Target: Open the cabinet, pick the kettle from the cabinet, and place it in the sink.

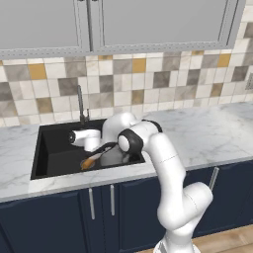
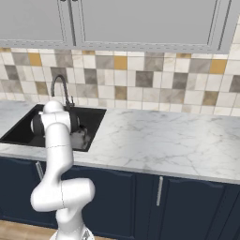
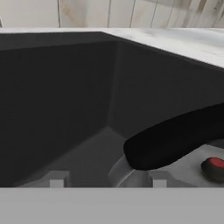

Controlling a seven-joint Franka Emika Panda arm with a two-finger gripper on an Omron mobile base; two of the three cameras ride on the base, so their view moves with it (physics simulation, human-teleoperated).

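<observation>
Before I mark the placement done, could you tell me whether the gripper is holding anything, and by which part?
Nothing is clearly held: the gripper stands open, fingertips apart, beside the kettle's black handle, with the kettle down in the sink.

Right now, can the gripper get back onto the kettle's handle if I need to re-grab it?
Probably yes. The gripper sits low in the sink, and the kettle's black handle lies just ahead of its fingertips, with nothing between.

Black sink [image 1: 54, 143]; grey kettle [image 1: 111, 155], black handle [image 3: 175, 140]; white-grey marble counter [image 2: 164, 136].
</observation>
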